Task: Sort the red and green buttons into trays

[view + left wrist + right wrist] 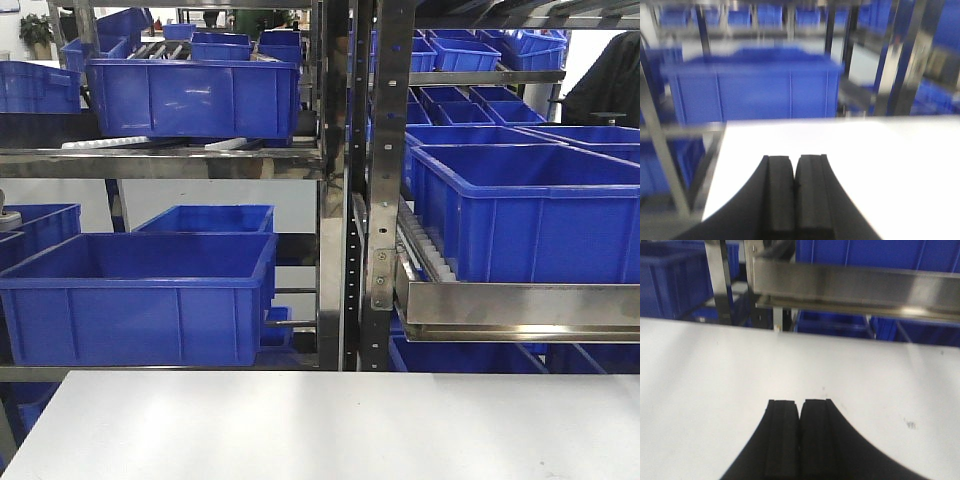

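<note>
A white bench fills the lower part of the front view. Behind it stands a steel rack loaded with deep blue crates on several shelves. Neither arm shows in this view.

The left wrist view is blurred. It shows the left pincer clenched, its two black pads pressed together with nothing between them. It sits above the bench near the left edge, facing a blue crate on a low shelf.

The right wrist view is sharper. The right pincer is also clenched and holds nothing. It hangs over bare bench surface and faces a steel rail at the front of the rack, with more crates behind.

No buttons, red or green, appear in any view. Neither the red tray nor the green tray appears either. Where they sit cannot be told from these pictures; they may lie outside the strip of bench that the cameras cover.

As a judgement, no sorting progress is visible. Both pincers are empty, no button lies in a tray, and the whole task looks to be ahead: find the buttons, pick each one, and drop it in the tray of its colour.
</note>
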Motion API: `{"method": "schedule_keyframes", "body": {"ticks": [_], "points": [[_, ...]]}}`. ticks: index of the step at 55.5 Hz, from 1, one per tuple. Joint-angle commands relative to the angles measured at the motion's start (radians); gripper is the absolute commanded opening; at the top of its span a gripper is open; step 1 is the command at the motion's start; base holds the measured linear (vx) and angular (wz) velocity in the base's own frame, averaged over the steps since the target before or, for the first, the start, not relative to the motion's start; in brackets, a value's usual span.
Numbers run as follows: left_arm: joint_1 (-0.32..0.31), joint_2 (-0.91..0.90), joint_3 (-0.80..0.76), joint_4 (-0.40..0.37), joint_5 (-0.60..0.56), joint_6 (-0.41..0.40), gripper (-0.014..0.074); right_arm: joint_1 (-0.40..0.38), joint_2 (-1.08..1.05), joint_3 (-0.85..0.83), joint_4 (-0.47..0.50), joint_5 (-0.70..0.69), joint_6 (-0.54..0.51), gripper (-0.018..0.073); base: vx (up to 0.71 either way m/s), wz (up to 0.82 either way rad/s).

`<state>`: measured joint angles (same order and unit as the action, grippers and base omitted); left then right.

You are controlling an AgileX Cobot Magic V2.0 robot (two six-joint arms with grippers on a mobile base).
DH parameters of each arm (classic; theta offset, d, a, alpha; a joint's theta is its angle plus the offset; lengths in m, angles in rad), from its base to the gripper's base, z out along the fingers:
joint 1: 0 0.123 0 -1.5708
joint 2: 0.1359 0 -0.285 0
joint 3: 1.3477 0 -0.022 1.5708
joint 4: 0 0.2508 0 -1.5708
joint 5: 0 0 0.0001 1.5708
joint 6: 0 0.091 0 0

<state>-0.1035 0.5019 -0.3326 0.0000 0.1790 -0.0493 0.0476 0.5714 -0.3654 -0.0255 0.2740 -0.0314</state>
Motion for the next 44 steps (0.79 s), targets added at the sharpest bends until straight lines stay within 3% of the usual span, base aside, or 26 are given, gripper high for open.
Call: {"method": "schedule_keyframes", "body": {"ticks": [1,12,17,22,34,44], "points": [[-0.001,0.066,-0.026,0.0,-0.047,-0.001,0.0026,-0.001,0.061,-0.036,-0.01,-0.113,0.001,0.0165,0.0,0.0],[-0.001,0.204,-0.026,0.019,0.015,-0.001,0.0099,-0.001,0.134,-0.036,-0.01,-0.158,0.001,0.0334,0.0,0.0],[-0.001,0.267,-0.027,0.075,0.015,-0.003,0.0188,-0.001,0.146,-0.036,-0.01,-0.157,0.001,0.0396,0.0,0.0],[-0.001,0.317,-0.027,0.078,0.014,-0.008,0.0308,-0.001,0.146,-0.036,-0.01,-0.154,0.001,0.0434,0.0,0.0],[-0.001,0.438,-0.027,0.079,-0.052,-0.038,0.0613,-0.001,0.146,-0.036,-0.01,-0.154,0.001,0.0456,0.0,0.0],[-0.001,0.558,-0.028,0.069,-0.21,-0.038,0.0688,-0.001,0.146,-0.036,-0.01,-0.153,0.001,0.0456,0.0,0.0]]}}
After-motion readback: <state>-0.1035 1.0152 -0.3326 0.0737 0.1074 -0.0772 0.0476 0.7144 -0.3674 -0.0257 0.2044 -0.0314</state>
